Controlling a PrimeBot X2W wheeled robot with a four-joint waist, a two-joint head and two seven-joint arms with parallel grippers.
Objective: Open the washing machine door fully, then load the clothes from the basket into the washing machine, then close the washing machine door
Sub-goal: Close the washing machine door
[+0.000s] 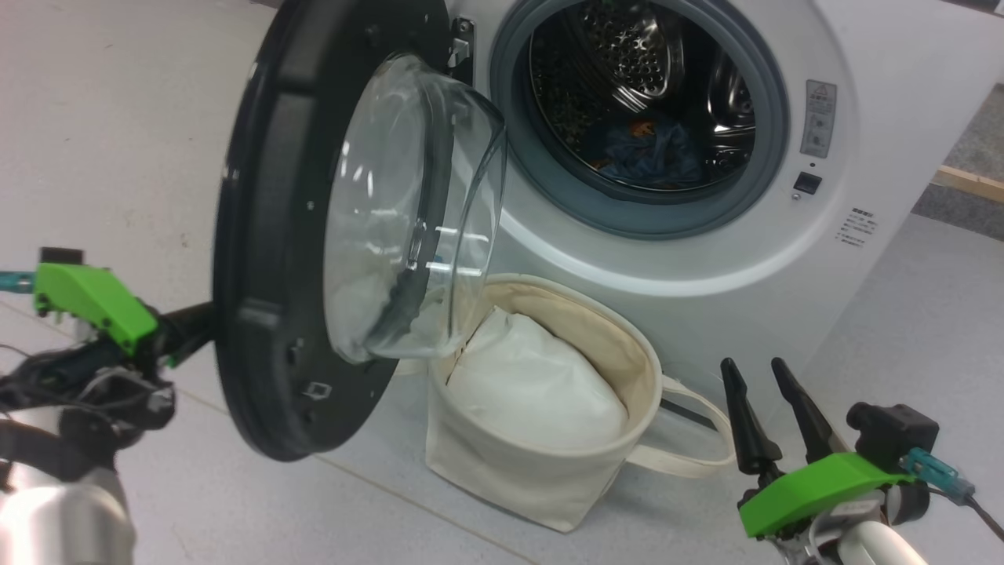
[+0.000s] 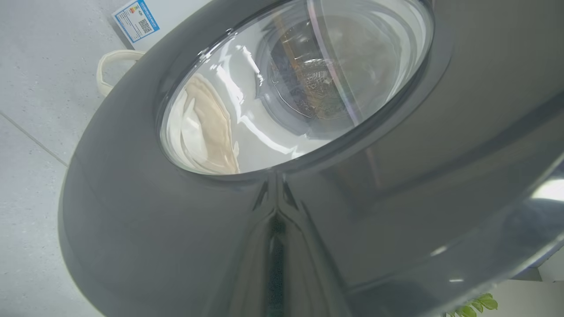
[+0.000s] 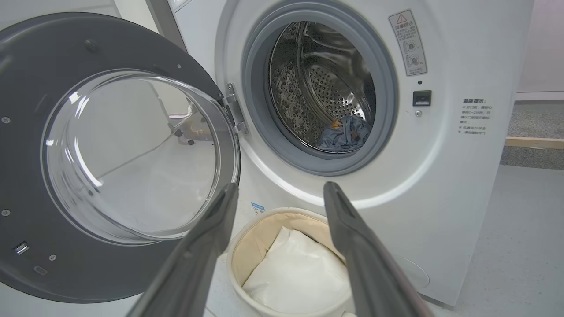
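The washing machine [image 1: 784, 259] stands with its door [image 1: 267, 235] swung partway out to the left, the glass bowl facing the opening. The light blue clothes [image 1: 647, 149] lie inside the steel drum, and the right wrist view shows the clothes [image 3: 346, 134] there too. The cream basket [image 1: 549, 479] sits on the floor below the opening, with a white cloth bundle [image 1: 533, 384] in it. My left gripper [image 2: 276, 237] is shut, its tips against the door's glossy outer face [image 2: 132, 229]; in the head view its fingers [image 1: 188, 323] pass behind the door. My right gripper [image 1: 751, 366] hangs open and holds nothing, to the right of the basket.
A door latch slot [image 1: 806, 183] sits right of the opening. A wooden strip [image 1: 969, 184] lies on the floor beyond the machine's right side. A blue label [image 2: 136, 20] and a basket handle [image 2: 108, 66] show past the door. Green leaves [image 2: 473, 304] peek in low.
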